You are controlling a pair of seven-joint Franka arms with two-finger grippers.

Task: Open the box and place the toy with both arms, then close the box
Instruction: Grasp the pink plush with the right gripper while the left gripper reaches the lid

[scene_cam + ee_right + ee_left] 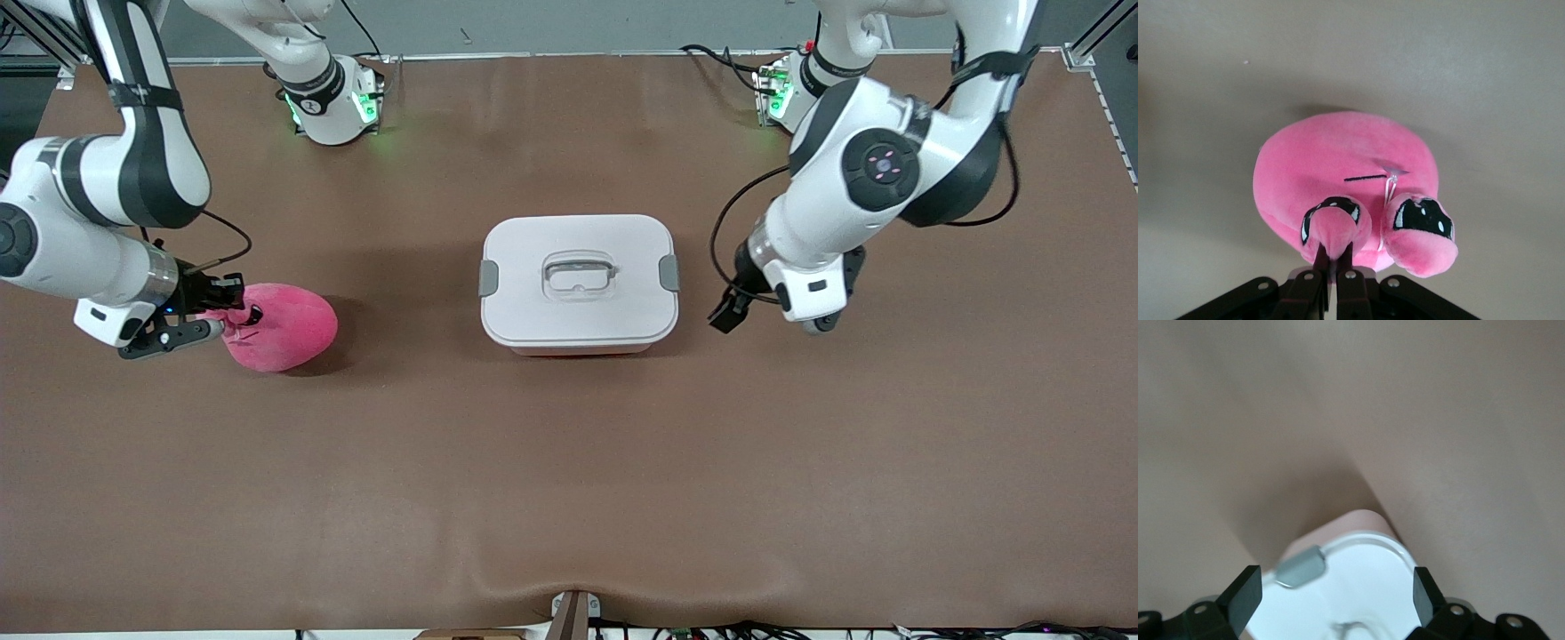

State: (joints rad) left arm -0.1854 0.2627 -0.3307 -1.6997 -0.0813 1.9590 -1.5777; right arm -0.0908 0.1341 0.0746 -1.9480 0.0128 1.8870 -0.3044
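Note:
The box (578, 280) sits mid-table with its white lid on and a grey clip (668, 273) at each end. The pink toy (284, 327) is held up off the mat toward the right arm's end of the table. My right gripper (233, 317) is holding the toy up, shut on one of its small pink lobes. In the right wrist view that gripper (1335, 252) pinches the lobe under one dark eye of the toy (1338, 160). My left gripper (727, 313) hangs open beside the box's end. In its wrist view the lid (1365, 583) and a clip (1300, 565) show between the left gripper's (1333, 595) spread jaws.
Both arm bases (333, 102) (782, 89) stand along the table's edge farthest from the front camera, with cables beside them. A small mount (573, 613) sits at the table's nearest edge, where the brown mat ripples.

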